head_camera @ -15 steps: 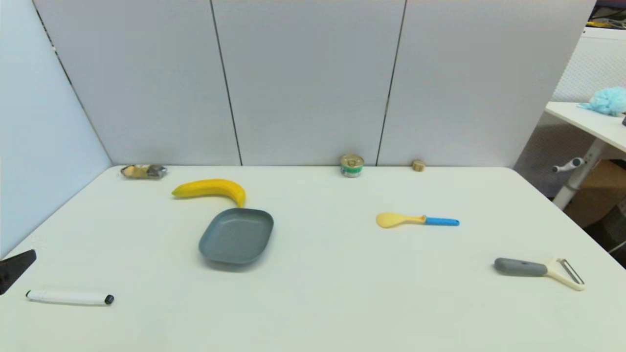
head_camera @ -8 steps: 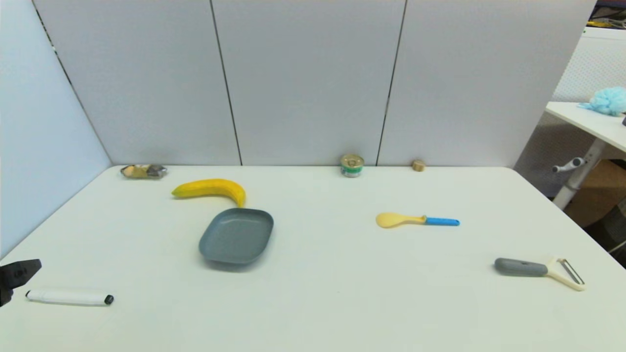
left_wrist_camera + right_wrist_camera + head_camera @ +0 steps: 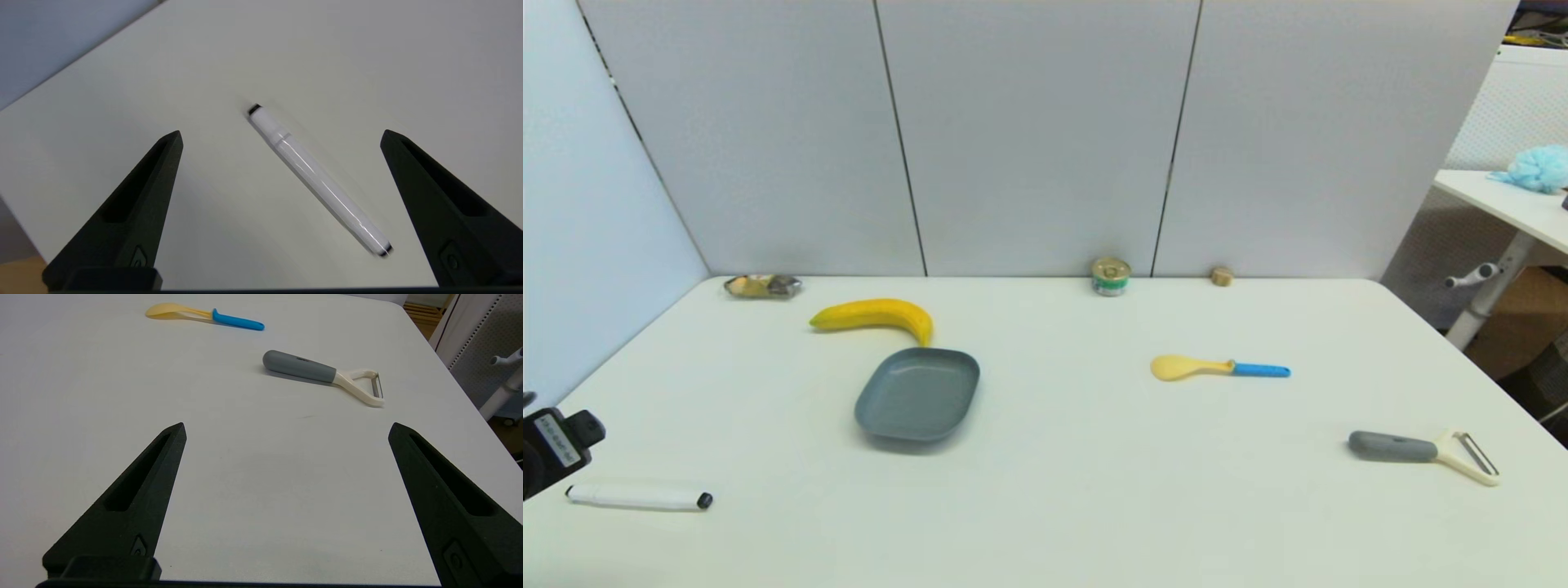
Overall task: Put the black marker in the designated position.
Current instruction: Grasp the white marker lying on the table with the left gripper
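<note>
Now the left gripper [image 3: 282, 132], spread wide and empty above the black marker [image 3: 638, 496] at the table's [image 3: 1094, 490] near-left corner, should centre over the barrel, descend, then close.

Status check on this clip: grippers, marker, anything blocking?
Left gripper open, above slim white black-tipped marker, not touching. Marker flat on white table, near left edge. Right gripper open, idle over bare table. Nothing blocking.

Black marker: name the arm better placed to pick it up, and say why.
Left. The left claw is open with the black marker lying between its fingers, at the table's near-left corner. The right claw faces the peeler instead.
</note>
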`<state>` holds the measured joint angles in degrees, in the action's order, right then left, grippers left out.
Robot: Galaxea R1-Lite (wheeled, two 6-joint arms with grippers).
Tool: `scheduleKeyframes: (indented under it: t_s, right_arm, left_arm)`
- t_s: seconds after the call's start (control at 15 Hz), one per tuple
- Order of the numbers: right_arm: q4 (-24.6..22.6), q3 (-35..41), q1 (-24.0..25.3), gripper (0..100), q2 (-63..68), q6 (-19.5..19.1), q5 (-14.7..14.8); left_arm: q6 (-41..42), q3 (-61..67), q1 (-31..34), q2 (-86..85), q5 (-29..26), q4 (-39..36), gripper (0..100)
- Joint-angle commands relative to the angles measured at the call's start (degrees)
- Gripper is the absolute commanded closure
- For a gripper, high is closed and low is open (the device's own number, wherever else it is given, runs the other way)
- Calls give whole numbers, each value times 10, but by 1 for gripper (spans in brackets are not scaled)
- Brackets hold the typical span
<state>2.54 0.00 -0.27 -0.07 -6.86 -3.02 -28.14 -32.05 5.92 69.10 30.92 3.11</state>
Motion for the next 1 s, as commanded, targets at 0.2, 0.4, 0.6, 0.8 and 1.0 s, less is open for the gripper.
scheduleKeyframes:
  t_s: [0.2,0.4,0.6,0.8,1.0]
  right_arm:
    - [0,0,0,0,-1,-1,-1]
    - [0,0,0,0,1,-1,-1]
    - [0,0,0,0,-1,-1,-1]
    - [0,0,0,0,-1,-1,-1]
    - [0,0,0,0,-1,-1,-1]
  left_arm:
    - [-41,-12,-15,76,56,-14,0]
    - [-107,-12,-57,118,56,-26,0]
    - [-169,-12,-85,158,81,-27,0]
    - [-201,-27,-91,189,107,-26,0]
    - [-203,-30,-92,206,141,-26,0]
